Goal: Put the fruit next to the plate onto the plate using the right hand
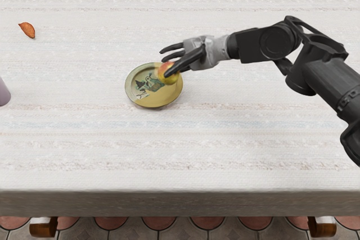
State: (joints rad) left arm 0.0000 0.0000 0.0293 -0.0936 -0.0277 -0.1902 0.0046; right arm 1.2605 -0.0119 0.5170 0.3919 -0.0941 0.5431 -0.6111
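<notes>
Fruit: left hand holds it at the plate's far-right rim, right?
No. The right hand holds the fruit; its arm enters from the right edge in the head view. The rest stands: it is at the plate's far-right rim.

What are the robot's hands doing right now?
Left hand: not in view.
Right hand: touching the fruit over the plate; whether it grips cannot be told.

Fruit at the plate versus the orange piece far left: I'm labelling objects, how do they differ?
The fruit is rounded, yellow-red; the orange piece looks flat and pointed. The fruit sits over the plate in the right robot hand; the orange piece lies alone. Both are small.
</notes>
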